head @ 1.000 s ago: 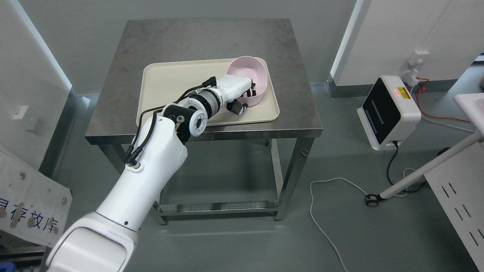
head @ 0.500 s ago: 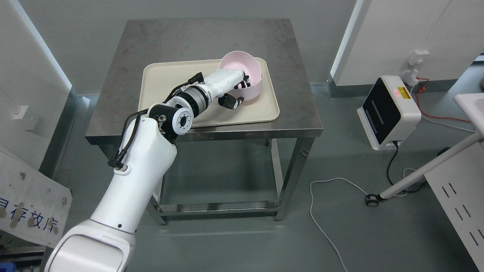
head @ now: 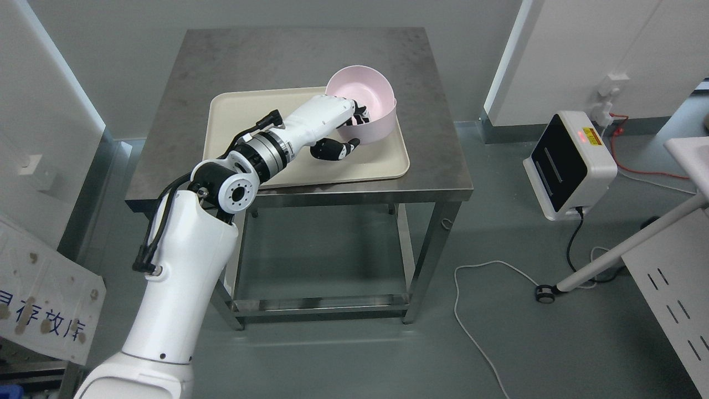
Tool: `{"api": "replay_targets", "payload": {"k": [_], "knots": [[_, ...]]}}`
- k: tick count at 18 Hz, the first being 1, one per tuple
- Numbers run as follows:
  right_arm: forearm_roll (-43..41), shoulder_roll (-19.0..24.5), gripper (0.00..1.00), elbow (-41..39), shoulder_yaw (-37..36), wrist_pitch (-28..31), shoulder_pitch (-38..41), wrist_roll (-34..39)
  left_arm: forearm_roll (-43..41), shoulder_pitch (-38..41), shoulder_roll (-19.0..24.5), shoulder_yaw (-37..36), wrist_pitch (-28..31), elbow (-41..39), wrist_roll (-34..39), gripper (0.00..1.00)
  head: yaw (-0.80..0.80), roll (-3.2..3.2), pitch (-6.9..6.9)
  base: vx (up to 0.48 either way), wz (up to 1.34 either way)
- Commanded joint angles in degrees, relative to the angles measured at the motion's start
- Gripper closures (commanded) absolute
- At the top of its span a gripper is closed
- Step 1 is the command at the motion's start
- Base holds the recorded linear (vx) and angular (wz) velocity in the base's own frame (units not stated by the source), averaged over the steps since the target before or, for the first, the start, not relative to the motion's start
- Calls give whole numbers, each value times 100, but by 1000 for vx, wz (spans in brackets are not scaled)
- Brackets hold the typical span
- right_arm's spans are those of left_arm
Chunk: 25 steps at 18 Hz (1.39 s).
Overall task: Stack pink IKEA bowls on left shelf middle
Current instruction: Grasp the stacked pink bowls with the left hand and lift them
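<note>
Grey flooring is filling the nearest part of the head view, with a white cable (head: 476, 310) snaking across it below and to the right of the robot hand. From the bottom left edge the left arm (head: 183, 266) is reaching up and away, its black-and-white elbow joint (head: 232, 188) sitting just over the near edge of the counter (head: 166, 166), a steel one with a dull, marked top and a lower rail between its legs.

Beyond the elbow the forearm is stretching over a cream tray (head: 243, 111) lying on the counter. At its end the left robot hand (head: 346, 130) is gripping the pink bowl (head: 363, 102): dark fingers (head: 361, 115) are hooking over the near rim into the bowl, and the thumb (head: 335, 149) is pressing under its outer wall. The bowl is tilting, its opening facing up and toward the camera, its far side reaching past the tray's far right corner. Whether its base is touching the tray is not clear.

Well off to the right of the robot hand a white box with a black face (head: 568, 163) is sitting on the floor, and a white wall is running behind the counter.
</note>
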Motion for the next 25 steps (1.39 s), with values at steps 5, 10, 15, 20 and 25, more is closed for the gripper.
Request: {"api": "replay_targets", "payload": {"k": [5,10,15,20,25], "knots": [[44,-100,0,0,-53,2,0,36,24,688,100,1508,-1393,-1313,9,95,0,0,0,0,0],[44,-100,0,0,-53,2,0,36,33,820,100,1983,-2185,-1322,-61,94,0,0,0,0,0],[44,-100,0,0,-53,2,0,36,428,1014,100,2229,-2185,-1322,-369,94,0,0,0,0,0],[44,-100,0,0,-53,2,0,36,569,1145,100,2326,-2185,-1348,-369,94,0,0,0,-17,0],[44,-100,0,0,-53,2,0,45,622,1163,100,2406,-2185,-1357,-369,94,0,0,0,-40,7]]}}
